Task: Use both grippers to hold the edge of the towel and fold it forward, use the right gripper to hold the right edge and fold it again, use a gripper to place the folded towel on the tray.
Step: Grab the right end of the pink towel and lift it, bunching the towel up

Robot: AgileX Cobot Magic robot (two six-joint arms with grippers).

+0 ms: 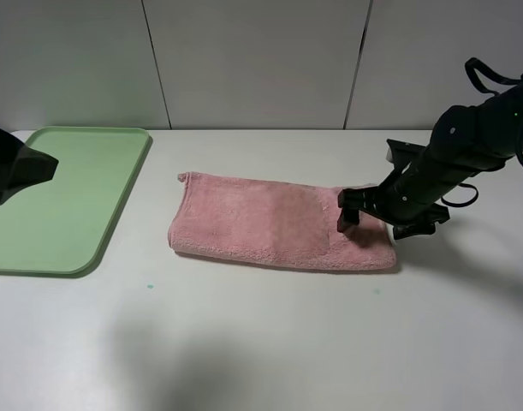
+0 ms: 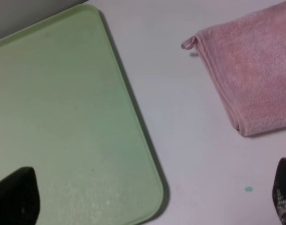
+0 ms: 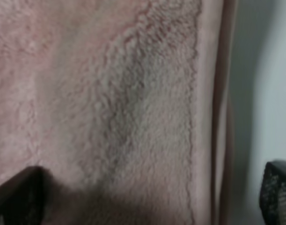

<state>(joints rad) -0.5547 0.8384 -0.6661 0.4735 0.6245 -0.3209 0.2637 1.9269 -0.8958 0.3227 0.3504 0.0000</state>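
Pink towel (image 1: pixel 270 224) lies folded once on the table (image 1: pixel 261 342), right of the green tray (image 1: pixel 73 197). Right gripper (image 1: pixel 379 218) straddles the towel's right edge, jaws spread wide, gripping nothing. Left gripper (image 2: pixel 150 197) hangs over the tray corner, also spread wide and empty.

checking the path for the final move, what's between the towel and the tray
Bare table separates pink towel from green tray, per the exterior high view.

Pink towel (image 1: pixel 270 227) folded once, flat on the table, green tray (image 1: pixel 60 197) lying apart to its left
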